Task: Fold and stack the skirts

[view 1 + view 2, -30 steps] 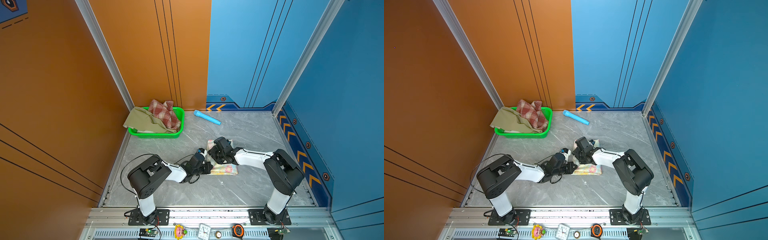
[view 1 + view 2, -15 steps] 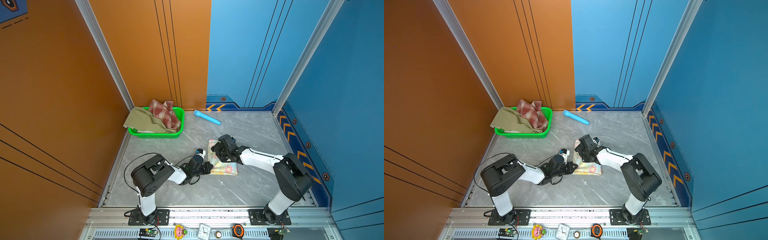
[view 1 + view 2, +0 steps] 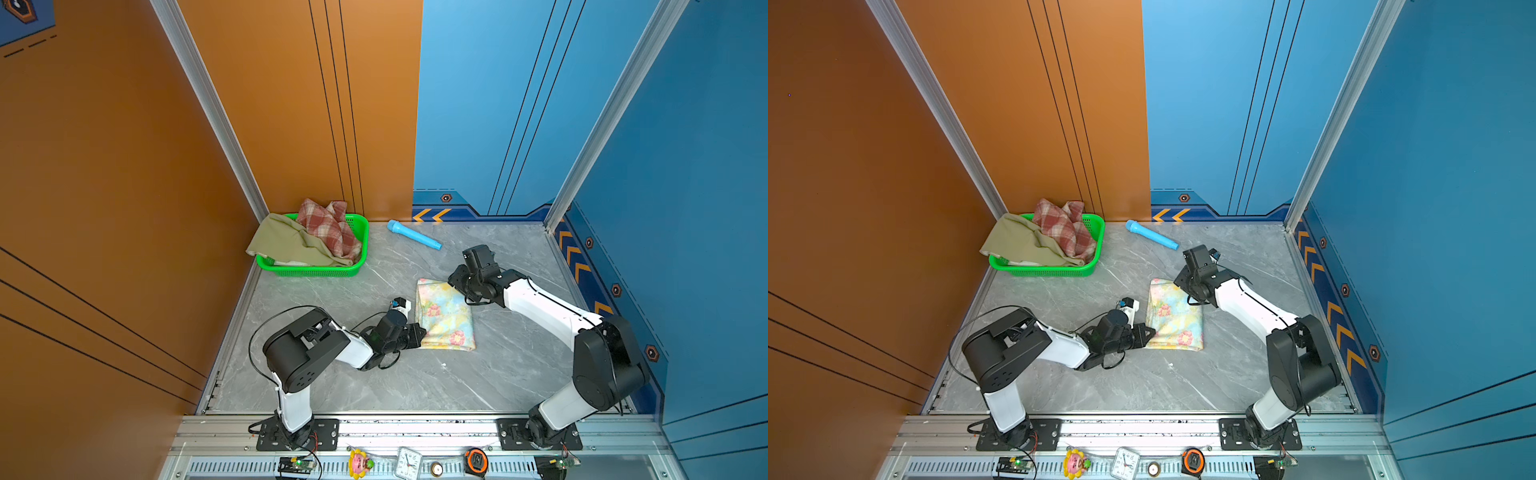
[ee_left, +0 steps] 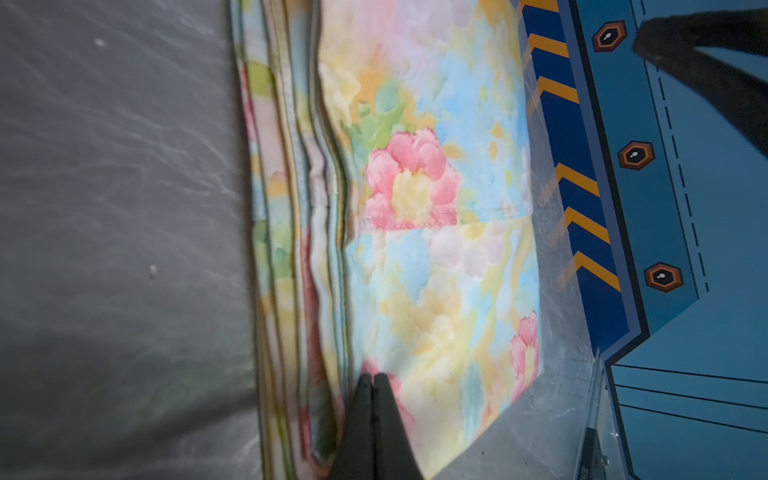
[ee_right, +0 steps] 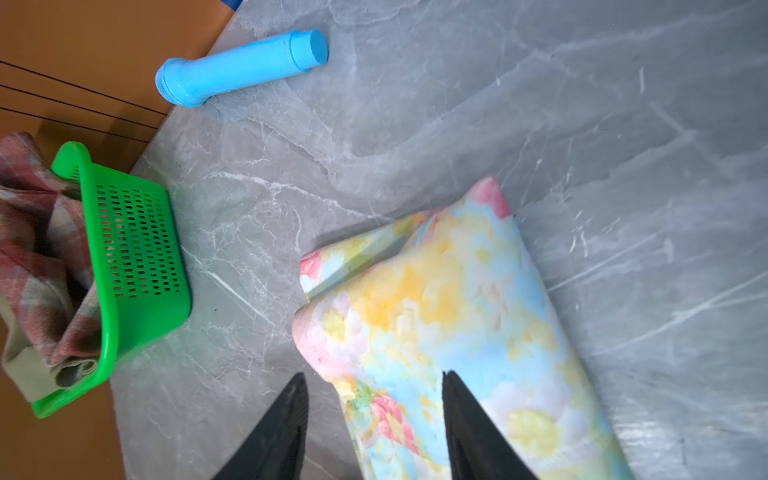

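Parks the left gripper (image 4: 372,376), tips together, at the layered near corner of the floral skirt (image 3: 444,320); no telling about any pinch on cloth. Holds the right gripper (image 5: 374,384) with jaws apart over the far corner. Finds that skirt folded flat mid-table. Spots the green mesh basket (image 3: 316,272) far left, olive skirt (image 3: 286,245) draped over its rim, plaid skirt (image 3: 328,226) heaped inside, light-blue tube (image 3: 413,235) nearby.

floral skirt (image 3: 444,316): soft matt cloth | mesh basket (image 3: 316,272): glossy plastic | tube (image 3: 413,235): smooth plastic | tabletop (image 3: 415,382): smooth marble-look, slight sheen
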Controlling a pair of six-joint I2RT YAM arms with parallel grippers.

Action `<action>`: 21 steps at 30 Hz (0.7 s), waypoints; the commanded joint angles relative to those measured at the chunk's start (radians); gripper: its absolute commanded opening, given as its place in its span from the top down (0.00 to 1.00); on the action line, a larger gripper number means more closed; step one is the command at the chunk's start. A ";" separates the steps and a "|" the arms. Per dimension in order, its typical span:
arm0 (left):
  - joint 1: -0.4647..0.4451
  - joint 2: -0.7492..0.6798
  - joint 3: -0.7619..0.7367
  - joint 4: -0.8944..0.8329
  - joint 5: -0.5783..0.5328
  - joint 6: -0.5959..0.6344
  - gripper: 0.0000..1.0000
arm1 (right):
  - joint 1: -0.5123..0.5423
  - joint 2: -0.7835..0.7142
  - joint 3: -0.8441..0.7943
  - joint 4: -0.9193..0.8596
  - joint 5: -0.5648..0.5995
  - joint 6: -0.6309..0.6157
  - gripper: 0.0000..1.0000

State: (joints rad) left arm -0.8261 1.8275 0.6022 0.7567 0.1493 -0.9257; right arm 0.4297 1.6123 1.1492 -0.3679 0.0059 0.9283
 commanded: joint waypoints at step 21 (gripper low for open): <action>0.008 0.030 0.016 -0.105 -0.024 0.003 1.00 | 0.036 0.026 -0.005 -0.198 0.078 -0.204 0.55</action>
State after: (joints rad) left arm -0.8249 1.8275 0.6140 0.7368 0.1497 -0.9257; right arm 0.4450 1.7332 1.1728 -0.4965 0.0357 0.7410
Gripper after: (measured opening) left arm 0.045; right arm 0.450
